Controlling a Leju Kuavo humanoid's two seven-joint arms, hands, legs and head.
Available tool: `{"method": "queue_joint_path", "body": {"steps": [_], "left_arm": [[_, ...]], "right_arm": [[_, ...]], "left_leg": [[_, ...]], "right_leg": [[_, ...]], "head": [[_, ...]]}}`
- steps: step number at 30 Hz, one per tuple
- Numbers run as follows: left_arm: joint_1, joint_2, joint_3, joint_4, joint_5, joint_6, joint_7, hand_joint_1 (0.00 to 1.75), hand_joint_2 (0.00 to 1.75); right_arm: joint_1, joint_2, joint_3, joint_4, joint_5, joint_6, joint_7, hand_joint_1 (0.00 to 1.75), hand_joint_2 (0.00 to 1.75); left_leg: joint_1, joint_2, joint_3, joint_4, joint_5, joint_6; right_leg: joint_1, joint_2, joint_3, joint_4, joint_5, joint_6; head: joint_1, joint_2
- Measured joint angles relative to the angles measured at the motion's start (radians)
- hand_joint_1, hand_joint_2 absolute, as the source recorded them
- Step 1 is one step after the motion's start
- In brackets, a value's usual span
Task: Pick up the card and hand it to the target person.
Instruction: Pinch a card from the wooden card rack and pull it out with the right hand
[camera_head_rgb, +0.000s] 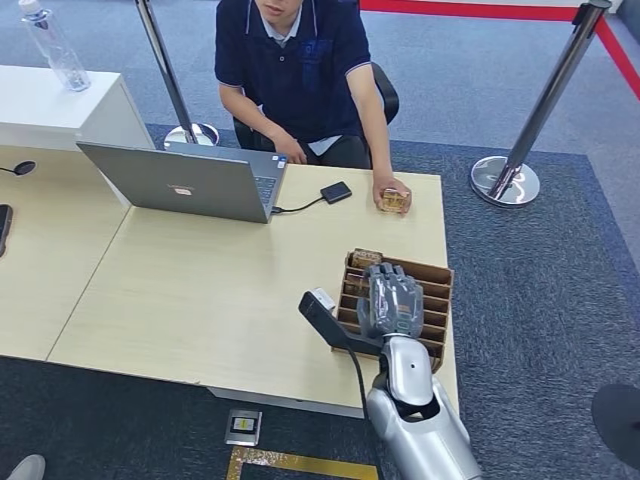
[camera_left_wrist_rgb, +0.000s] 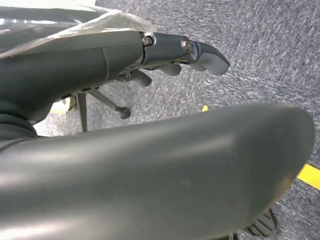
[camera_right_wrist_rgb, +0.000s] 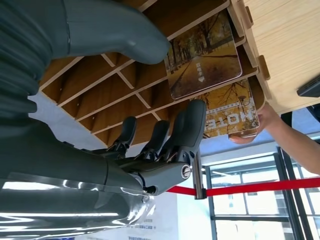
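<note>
Head view: pale wooden table (camera_head_rgb: 189, 290) on grey carpet (camera_head_rgb: 543, 270), right robot hand (camera_head_rgb: 390, 300) released, fingers spread above card rack (camera_head_rgb: 441, 300).

the silver-armed right hand (camera_head_rgb: 390, 300) covers the middle slots of the brown slotted cardboard card rack (camera_head_rgb: 438, 290), so their contents cannot be told. the seated person's hand (camera_head_rgb: 392, 192) hides most of the golden autumn-print card (camera_head_rgb: 394, 202) it holds. the person's head is cut off by the frame edge. the grey open laptop (camera_head_rgb: 181, 180) faces away, screen hidden.
</note>
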Motion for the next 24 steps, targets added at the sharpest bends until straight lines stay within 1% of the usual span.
{"method": "queue_joint_path", "body": {"steps": [7,13,21,24], "left_arm": [[0.0,0.0,0.0,0.0,0.0,0.0,0.002,0.0,0.0],[0.0,0.0,0.0,0.0,-0.001,0.0,0.003,0.0,0.0],[0.0,0.0,0.0,0.0,-0.005,0.0,0.003,0.0,0.0],[0.0,0.0,0.0,0.0,-0.007,0.0,0.003,0.0,0.0]], "right_arm": [[-0.005,0.0,0.0,0.0,0.007,-0.001,0.0,0.73,1.75],[-0.015,0.001,-0.001,0.001,0.007,0.001,0.0,0.68,1.75],[-0.034,0.009,-0.004,0.029,-0.011,0.003,-0.001,0.73,1.75],[-0.039,0.014,-0.007,0.046,-0.015,0.003,-0.001,0.72,1.75]], "left_leg": [[0.0,0.0,0.0,0.0,0.0,0.0],[0.0,0.0,0.0,0.0,0.0,0.0],[0.0,0.0,0.0,0.0,0.0,0.0],[0.0,0.0,0.0,0.0,0.0,0.0]], "right_leg": [[0.0,0.0,0.0,0.0,0.0,0.0],[0.0,0.0,0.0,0.0,0.0,0.0],[0.0,0.0,0.0,0.0,0.0,0.0],[0.0,0.0,0.0,0.0,0.0,0.0]], "head": [[0.0,0.0],[0.0,0.0],[0.0,0.0],[0.0,0.0]]}}
